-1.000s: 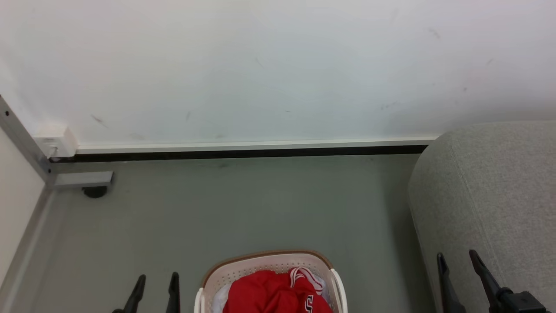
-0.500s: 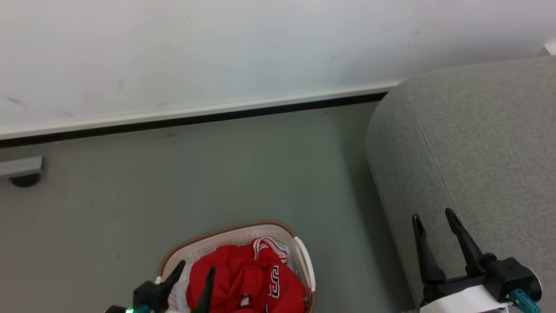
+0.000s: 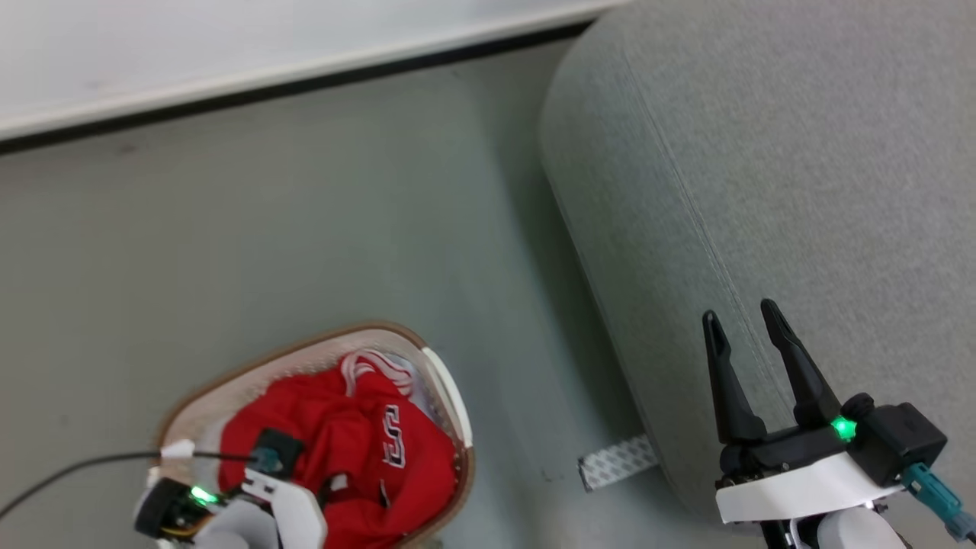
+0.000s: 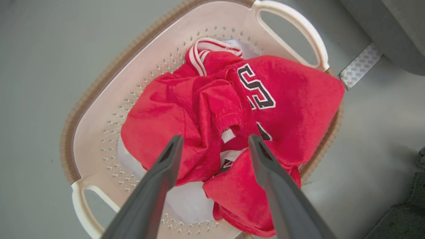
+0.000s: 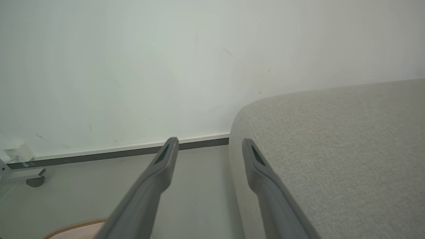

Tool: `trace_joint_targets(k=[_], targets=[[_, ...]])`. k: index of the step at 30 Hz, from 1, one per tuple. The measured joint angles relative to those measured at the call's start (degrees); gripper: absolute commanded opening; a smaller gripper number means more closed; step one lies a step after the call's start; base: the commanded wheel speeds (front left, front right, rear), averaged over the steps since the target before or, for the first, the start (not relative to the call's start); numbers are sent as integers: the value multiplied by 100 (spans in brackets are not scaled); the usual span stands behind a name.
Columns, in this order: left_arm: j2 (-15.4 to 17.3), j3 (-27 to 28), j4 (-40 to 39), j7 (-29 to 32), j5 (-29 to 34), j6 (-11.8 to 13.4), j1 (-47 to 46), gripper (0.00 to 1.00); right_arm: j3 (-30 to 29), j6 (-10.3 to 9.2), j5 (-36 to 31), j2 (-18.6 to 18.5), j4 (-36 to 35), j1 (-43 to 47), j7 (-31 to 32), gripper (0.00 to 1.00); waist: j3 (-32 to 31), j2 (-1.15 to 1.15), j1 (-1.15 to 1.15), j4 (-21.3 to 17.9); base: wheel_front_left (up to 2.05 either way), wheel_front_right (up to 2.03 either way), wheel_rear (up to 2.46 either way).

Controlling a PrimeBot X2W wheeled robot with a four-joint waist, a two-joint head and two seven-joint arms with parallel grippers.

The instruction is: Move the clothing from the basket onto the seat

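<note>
Left gripper (image 4: 212, 142): my two long dark fingers are spread wide and hang just above the heap in the basket, tips on either side of a bunched red fold. I judge I have it there so one downward push and a squeeze will catch cloth; nothing is pinched yet.
Clothing: the bright red, thin sports garments with white-and-black trim (image 4: 232, 109) lie crumpled inside the basket, a black-and-white number facing up. None of them is on the seat.
Basket: the cream-white perforated plastic laundry basket with a brown rim (image 3: 446, 396) stands on the floor, apart from the seat's rounded end.
Seat: the large grey woven-fabric upholstered seat (image 3: 762, 168) lies to the basket's right.
Right gripper (image 3: 751, 328): fingers spread and empty, held over the seat's edge, well away from the basket; I judge it is parked there to leave the left arm room.
Stage: reach in hand, transfer not begun.
</note>
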Motion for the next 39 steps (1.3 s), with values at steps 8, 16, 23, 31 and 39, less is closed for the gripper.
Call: trace_joint_targets(k=[8, 16, 23, 31, 39], targets=[[526, -69, 412, 557, 302, 380, -488, 100, 170, 1, 402, 2, -202, -177, 0, 100, 715, 0, 0, -458, 0, 0, 0], [889, -153, 437, 861, 455, 511, -904, 100, 233, 0, 773, 0, -421, -415, 0, 100, 1364, 0, 0, -710, 0, 0, 0], [956, -192, 345, 682, 431, 476, -1127, 0, 278, 0, 869, 2, -488, -499, 0, 100, 1850, 0, 0, -787, 0, 0, 0], [456, 8, 385, 9, -119, 356, -1126, 0, 91, 1, 726, 5, -367, -534, 0, 100, 1574, 0, -1, -564, 0, 0, 0], [-246, 122, 227, -704, -659, 323, -812, 0, -178, 1, 297, 11, -196, -335, 0, 100, 802, 0, -1, -83, 0, 0, 0]])
